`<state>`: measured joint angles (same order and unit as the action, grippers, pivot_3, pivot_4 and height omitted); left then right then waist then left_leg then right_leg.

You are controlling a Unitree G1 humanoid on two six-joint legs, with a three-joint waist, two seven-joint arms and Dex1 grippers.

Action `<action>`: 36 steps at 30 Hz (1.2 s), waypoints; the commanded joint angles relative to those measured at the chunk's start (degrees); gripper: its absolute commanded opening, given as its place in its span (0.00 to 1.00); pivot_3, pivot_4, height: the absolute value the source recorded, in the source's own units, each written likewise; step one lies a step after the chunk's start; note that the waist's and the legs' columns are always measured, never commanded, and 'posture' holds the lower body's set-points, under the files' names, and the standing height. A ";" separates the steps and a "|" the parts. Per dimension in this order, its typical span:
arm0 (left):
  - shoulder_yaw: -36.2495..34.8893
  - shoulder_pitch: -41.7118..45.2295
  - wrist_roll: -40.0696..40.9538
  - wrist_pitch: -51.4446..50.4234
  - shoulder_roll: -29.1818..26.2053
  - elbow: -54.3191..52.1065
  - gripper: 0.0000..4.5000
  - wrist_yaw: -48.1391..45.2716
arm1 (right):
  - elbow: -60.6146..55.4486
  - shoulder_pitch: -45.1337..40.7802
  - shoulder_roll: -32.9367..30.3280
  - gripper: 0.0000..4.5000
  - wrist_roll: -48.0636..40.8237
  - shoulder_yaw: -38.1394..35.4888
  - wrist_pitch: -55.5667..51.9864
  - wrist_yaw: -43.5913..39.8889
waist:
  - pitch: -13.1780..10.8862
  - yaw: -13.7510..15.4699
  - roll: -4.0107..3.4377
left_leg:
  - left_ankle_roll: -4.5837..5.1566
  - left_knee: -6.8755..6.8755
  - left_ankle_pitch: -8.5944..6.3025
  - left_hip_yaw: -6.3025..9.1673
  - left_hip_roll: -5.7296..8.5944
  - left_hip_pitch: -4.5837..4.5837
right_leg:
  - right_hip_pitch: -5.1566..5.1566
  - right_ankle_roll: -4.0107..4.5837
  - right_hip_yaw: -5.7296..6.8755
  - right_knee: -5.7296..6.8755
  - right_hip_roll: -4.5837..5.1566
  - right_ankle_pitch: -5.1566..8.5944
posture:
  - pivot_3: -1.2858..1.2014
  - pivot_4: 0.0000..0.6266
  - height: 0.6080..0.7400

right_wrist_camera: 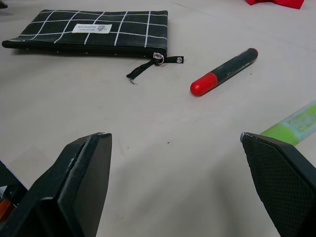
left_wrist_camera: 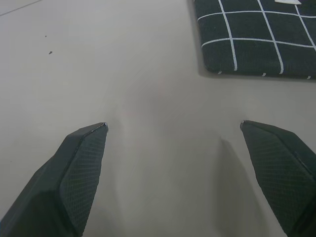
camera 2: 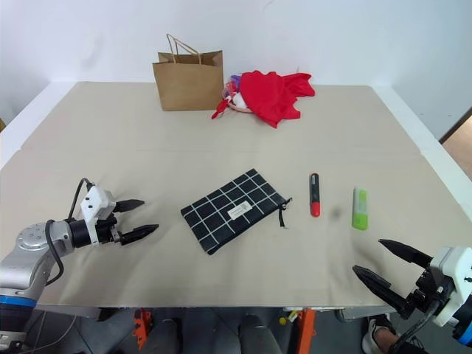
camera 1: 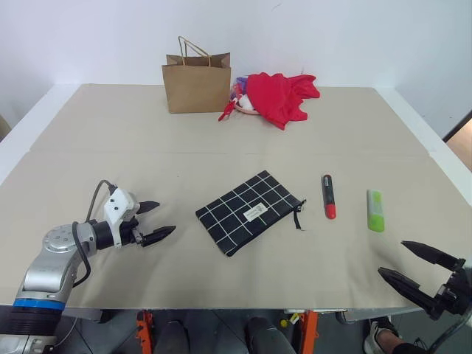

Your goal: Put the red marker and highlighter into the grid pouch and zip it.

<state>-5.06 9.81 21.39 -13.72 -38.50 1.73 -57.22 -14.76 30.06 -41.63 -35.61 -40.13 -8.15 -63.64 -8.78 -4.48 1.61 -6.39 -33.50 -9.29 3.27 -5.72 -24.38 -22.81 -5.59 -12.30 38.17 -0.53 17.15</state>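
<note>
Surveying the tabletop [camera 1: 88, 133] from above, I judge the task not yet begun: nothing is packed and nothing is held. At the far edge stands a brown paper bag [camera 1: 196, 85], upright with handles up; its inside cannot be seen. Just beside it lies a red cloth bundle [camera 1: 280, 96]. Neither belongs to my work. The grid pouch [camera 1: 247, 212] lies flat and skewed near the middle of the near half of the tabletop, its zipper pull [camera 1: 298, 216] at the corner nearest the pens. The zip appears closed, so I judge the pouch empty, though its inside is hidden. The red marker [camera 1: 328, 196] lies apart from the pouch, toward the right edge, red cap toward the near edge. The highlighter [camera 1: 376, 210] lies further right, apart from the marker. My left gripper [camera 1: 156, 220] is left of the pouch, fingers spread, empty. My right gripper [camera 1: 410, 264] waits at the near right corner, fingers spread wide, empty. Left to do: opening the zip, loading both pens, closing it.
</note>
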 commanded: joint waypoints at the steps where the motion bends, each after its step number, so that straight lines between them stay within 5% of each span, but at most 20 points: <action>1: -0.22 1.57 0.14 1.88 -0.60 -0.72 0.99 -1.58 | -1.82 -0.77 -0.74 1.00 -0.31 -0.30 0.63 -0.38 | 0.00 0.00 0.00 | 0.00 0.00 0.00 0.00 0.00 0.00 | 0.00 0.00 0.00 0.00 0.00 0.00 | 0.52 0.24 1.00; 19: 2.28 2.84 0.36 3.68 -0.32 -2.95 0.99 -5.89 | -7.30 -6.83 -1.02 1.00 -1.90 4.36 -6.10 3.74 | 0.00 0.02 -0.04 | 0.00 -0.04 0.01 0.04 0.00 0.01 | 0.08 0.00 0.03 0.01 0.00 -0.02 | 0.52 0.24 1.00; 24: 5.48 1.81 0.50 3.38 -0.77 -7.25 0.99 -9.09 | -13.51 -15.71 0.36 1.00 -6.83 11.26 -13.87 11.92 | -0.02 -0.13 -0.07 | 0.01 -0.04 0.01 0.05 0.00 0.04 | 0.14 0.00 0.04 0.02 -0.01 -0.02 | 0.52 0.24 1.00; 26: 7.79 1.66 0.49 3.57 -0.05 -9.33 1.00 -10.29 | -13.43 -25.02 3.10 0.91 -6.22 18.53 -17.35 17.74 | -0.04 -0.27 -0.10 | 0.01 -0.06 0.02 0.05 -0.01 0.06 | 0.13 0.03 0.04 0.03 -0.01 -0.08 | 0.52 0.24 1.00; 30: 11.27 2.15 0.26 4.03 2.12 -11.41 1.00 -10.94 | -7.42 -38.57 8.37 0.58 -1.91 27.84 -20.01 24.15 | -0.07 -0.23 -0.13 | 0.07 -0.08 0.06 0.08 0.00 0.07 | 0.18 0.00 0.05 0.03 -0.01 -0.10 | 0.52 0.24 1.00; 32: 12.48 2.35 -0.06 4.29 3.31 -11.78 1.00 -10.68 | -3.77 -42.69 10.42 0.36 0.28 30.92 -19.86 25.27 | -0.10 -0.19 -0.17 | 0.11 -0.13 0.10 0.11 0.02 0.04 | 0.22 -0.02 0.08 0.03 -0.01 -0.14 | 0.52 0.24 1.00; 34: 13.66 2.21 -0.60 4.85 4.19 -11.99 1.00 -10.65 | 0.02 -45.38 11.29 0.28 3.65 34.14 -18.40 24.94 | -0.10 0.15 -0.19 | 0.11 -0.12 0.10 0.12 0.02 0.04 | 0.23 -0.05 0.08 0.03 -0.01 -0.15 | 0.52 0.24 1.00; 36: 14.60 1.95 -1.05 5.35 4.74 -12.50 1.00 -10.53 | 3.81 -47.44 12.43 0.08 5.99 36.05 -17.47 25.61 | -0.10 0.16 -0.19 | 0.14 -0.07 0.08 0.19 0.03 0.02 | 0.25 -0.18 0.15 0.04 -0.02 -0.21 | 0.52 0.24 1.00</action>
<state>8.14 11.62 20.89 -10.13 -34.63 -8.16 -67.90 -15.76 -14.25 -30.56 -33.74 -6.86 -27.98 -38.70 -8.88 -4.32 1.42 -6.24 -33.56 -9.21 3.46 -5.70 -24.35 -22.55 -5.77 -12.15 38.21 -0.54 16.93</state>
